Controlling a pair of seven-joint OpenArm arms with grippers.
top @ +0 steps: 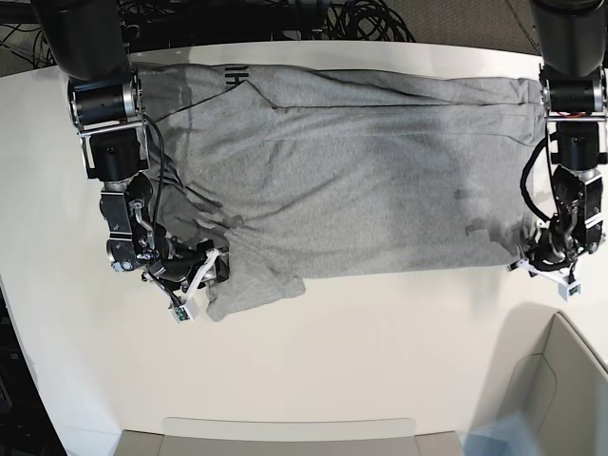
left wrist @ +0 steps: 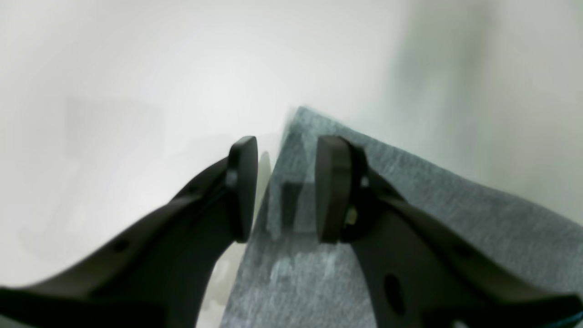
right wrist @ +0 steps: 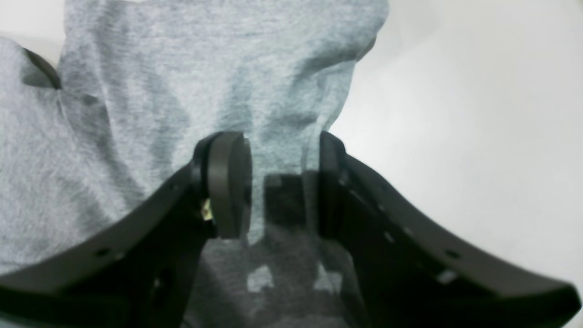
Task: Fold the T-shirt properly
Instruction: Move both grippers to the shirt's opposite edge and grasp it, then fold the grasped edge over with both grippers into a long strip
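Base view, from its left: my right gripper [top: 214, 266] sat with jaws parted astride the sleeve edge of the T-shirt [top: 361, 180], spread across the white table [top: 361, 351]; my left gripper [top: 532, 256] straddled its hem corner, jaws likewise parted.

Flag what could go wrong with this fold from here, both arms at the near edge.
1. The left gripper straddles only the shirt corner with its jaws apart; closing now might catch too little cloth and slip.
2. The right gripper sits over bunched, wrinkled sleeve fabric, so it could pinch several layers and drag creases into the fold.
3. The near edge is uneven, sleeve hanging lower, so the fold may come out skewed.
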